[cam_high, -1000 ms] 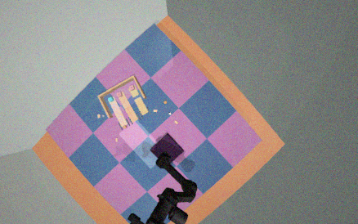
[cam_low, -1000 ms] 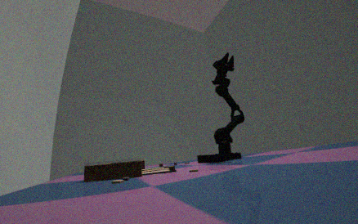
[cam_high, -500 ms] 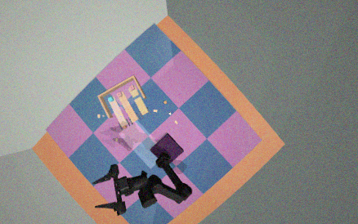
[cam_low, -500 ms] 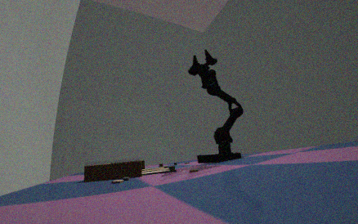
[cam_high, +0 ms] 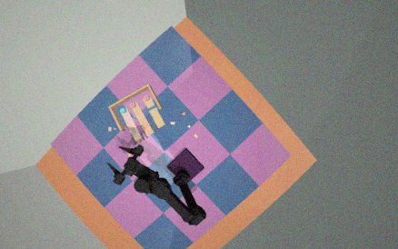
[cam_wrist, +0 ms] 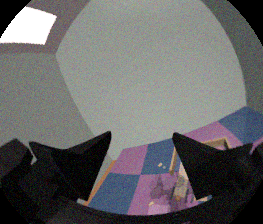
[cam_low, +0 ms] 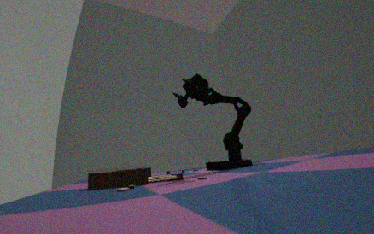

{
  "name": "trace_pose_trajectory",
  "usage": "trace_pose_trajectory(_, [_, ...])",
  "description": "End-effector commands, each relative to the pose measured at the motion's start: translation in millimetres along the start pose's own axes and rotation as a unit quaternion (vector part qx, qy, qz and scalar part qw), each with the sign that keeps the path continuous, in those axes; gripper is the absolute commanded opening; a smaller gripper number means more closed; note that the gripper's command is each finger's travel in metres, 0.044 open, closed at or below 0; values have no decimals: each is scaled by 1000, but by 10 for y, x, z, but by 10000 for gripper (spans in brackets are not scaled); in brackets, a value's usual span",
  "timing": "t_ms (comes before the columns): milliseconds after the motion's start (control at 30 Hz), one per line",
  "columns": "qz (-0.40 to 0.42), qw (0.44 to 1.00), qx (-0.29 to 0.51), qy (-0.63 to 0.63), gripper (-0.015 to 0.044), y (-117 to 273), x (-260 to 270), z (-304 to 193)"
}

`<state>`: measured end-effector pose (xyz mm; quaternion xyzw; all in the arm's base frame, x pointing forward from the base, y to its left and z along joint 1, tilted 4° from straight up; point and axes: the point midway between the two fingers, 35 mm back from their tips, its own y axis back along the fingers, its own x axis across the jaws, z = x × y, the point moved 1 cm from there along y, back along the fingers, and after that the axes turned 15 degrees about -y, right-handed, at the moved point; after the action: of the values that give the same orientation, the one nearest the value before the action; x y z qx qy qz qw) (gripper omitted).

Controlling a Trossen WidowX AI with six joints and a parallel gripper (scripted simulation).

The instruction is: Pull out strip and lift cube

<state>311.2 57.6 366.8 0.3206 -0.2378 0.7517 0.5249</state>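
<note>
A three-sided wooden frame (cam_high: 129,96) (cam_low: 118,178) holds three strips side by side. The left pale strip (cam_high: 129,122) has a cyan cube (cam_high: 123,110) at its inner end. The middle tan strip (cam_high: 141,120) has a pinkish cube (cam_high: 133,104) at its inner end. The right strip's long piece (cam_high: 156,118) lies apart from a short inner piece (cam_high: 149,104) with a pinkish cube (cam_high: 146,97) on it. No label can be read. My gripper (cam_high: 114,155) (cam_low: 179,87) (cam_wrist: 142,135) is open and empty, high above the floor, outside the frame's open side.
Small pale scraps lie on both sides of the frame, such as one scrap (cam_high: 173,123) on the right and another scrap (cam_high: 110,129) on the left. The arm's dark base (cam_high: 185,163) (cam_low: 229,164) stands on the checkered floor beyond the frame's open side. Grey walls rise behind.
</note>
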Motion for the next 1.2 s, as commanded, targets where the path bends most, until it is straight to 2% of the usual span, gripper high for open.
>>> trace_pose_trajectory(0, [-126,989,44,69,400,-88,-714,-258])
trace_pose_trajectory(233, [-287,929,158,173,400,86,-1687,-685])
trace_pose_trajectory(300, [-311,913,185,190,400,154,-1845,-765])
trace_pose_trajectory(767, [-314,910,188,192,400,163,-1864,-775])
trace_pose_trajectory(933, [-350,888,256,155,269,-11,-1991,-854])
trace_pose_trajectory(1167, [-422,820,378,84,85,-288,-2285,-1073])
